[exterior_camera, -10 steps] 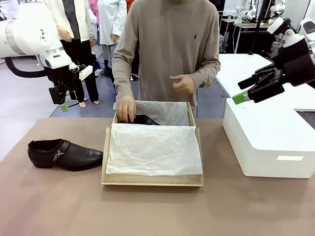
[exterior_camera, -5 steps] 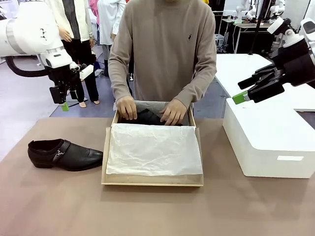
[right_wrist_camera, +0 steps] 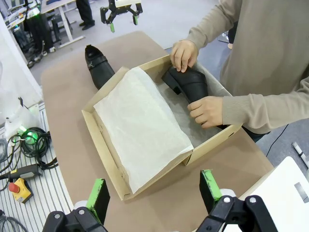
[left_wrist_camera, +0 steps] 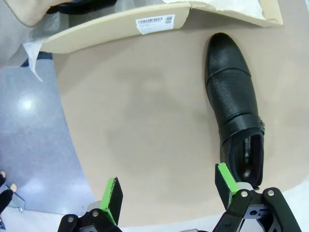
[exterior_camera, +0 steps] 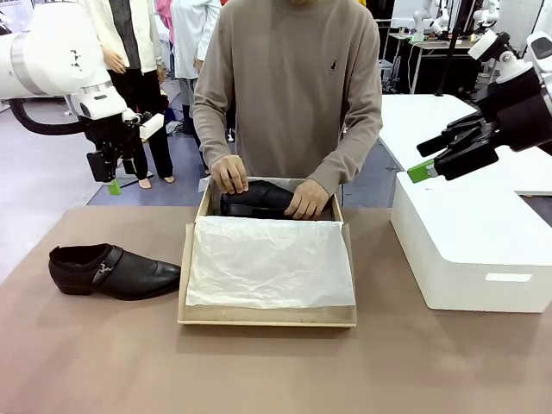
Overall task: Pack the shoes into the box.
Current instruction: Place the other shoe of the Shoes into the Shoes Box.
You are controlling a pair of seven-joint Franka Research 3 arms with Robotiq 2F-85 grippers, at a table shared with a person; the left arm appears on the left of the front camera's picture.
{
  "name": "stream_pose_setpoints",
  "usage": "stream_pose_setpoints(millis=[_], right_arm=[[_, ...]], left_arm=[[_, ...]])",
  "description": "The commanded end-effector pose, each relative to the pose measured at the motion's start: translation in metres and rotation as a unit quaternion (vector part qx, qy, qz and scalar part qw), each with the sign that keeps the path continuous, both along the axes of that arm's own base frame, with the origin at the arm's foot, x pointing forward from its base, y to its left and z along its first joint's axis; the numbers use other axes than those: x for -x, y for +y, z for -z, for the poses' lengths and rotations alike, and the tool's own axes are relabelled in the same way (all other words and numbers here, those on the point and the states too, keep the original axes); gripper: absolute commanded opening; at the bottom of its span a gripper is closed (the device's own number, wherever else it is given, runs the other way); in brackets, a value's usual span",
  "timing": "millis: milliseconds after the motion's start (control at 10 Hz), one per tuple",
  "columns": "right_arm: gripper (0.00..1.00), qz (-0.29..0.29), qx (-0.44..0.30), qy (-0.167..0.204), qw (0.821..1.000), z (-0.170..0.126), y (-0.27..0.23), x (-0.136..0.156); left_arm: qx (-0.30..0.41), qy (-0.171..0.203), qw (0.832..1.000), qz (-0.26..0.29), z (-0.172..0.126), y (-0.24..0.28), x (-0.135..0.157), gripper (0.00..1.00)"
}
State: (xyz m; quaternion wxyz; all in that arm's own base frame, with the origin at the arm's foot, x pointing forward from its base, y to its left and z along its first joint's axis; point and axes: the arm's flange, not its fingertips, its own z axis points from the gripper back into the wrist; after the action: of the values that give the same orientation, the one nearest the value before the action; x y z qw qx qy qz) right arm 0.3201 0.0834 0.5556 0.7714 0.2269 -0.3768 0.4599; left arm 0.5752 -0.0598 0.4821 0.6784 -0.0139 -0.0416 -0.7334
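Brown table point(exterior_camera: 86, 362): person's hands point(exterior_camera: 308, 200) grip one shoe point(exterior_camera: 254, 200) in the box point(exterior_camera: 267, 317), other shoe point(exterior_camera: 112, 272) outside; left claw point(left_wrist_camera: 168, 186), right claw point(right_wrist_camera: 153, 189) gaping.

Shoe point(exterior_camera: 255, 199) in box point(exterior_camera: 267, 317); 2nd shoe point(exterior_camera: 112, 271) beside

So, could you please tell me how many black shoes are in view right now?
2. One shoe lies on the table, left of the box. The other shoe is inside the box at its far end, where the person is holding it. I see no others.
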Motion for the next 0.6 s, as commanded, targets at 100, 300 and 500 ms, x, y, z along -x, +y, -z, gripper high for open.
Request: stream_pose_setpoints(millis=[100,300,500], right_arm=[[1.0,-0.012,-0.007,-0.008,1.0,0.0,-0.001,-0.004],[1.0,-0.012,-0.007,-0.008,1.0,0.0,-0.001,-0.004],[1.0,-0.012,-0.007,-0.008,1.0,0.0,-0.001,-0.004]], left_arm=[[-0.013,-0.002,0.999,-0.043,-0.006,0.012,0.023,1.0],[-0.024,-0.017,0.997,-0.066,-0.005,0.026,0.048,1.0],[-0.022,-0.019,0.997,-0.073,0.004,0.041,0.068,1.0]])
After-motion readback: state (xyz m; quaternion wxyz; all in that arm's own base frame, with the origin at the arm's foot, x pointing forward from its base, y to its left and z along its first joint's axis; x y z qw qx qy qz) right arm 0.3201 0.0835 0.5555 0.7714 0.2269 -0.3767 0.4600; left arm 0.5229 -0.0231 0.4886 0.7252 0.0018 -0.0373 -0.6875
